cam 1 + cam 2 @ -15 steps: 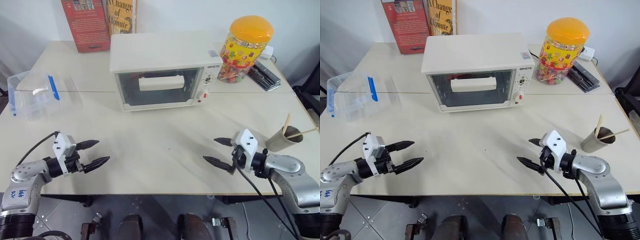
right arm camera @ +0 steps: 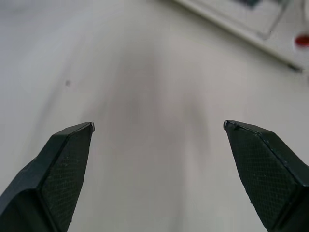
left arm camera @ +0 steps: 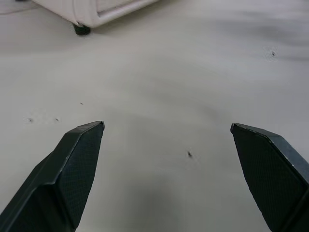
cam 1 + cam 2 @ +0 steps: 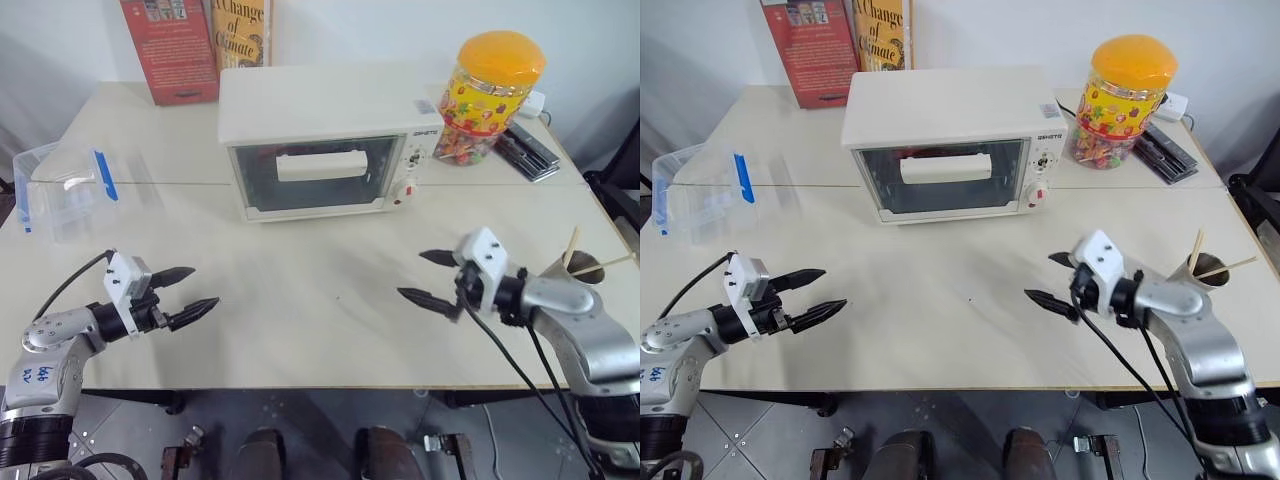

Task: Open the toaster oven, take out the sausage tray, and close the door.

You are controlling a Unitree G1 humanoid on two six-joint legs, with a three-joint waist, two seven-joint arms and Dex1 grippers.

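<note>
At the far middle of the pale table [image 4: 330,330] stands the toaster oven [image 4: 325,135], a cream-white box facing the robot. Its door [image 4: 312,176] is closed, the glass front upright with the wide bar handle [image 4: 322,165] across its upper part. On the panel at the oven's right side sit the knobs and a red button [image 4: 398,200]. Through the glass the inside looks dark, and I cannot tell whether the sausage tray lies within.

Behind the oven on the left, two books [image 4: 200,40] lean against the wall. To the oven's right, just beside it, stands a clear candy jar [image 4: 490,95] with an orange lid, and past the jar lies a dark flat device [image 4: 528,150]. On the table's left edge, well apart from the oven, sits a clear plastic box [image 4: 65,190] with blue clips. Near the right edge stands a paper cup [image 4: 570,275] with wooden sticks in it.

Near the front of the table, the left gripper [image 4: 187,293] hangs just above the surface on the left, its two black fingers spread wide and grasping nothing. The right gripper [image 4: 427,277] hangs on the right, likewise spread wide and empty, pointing inward toward the table's middle. Both are well apart from the oven.
</note>
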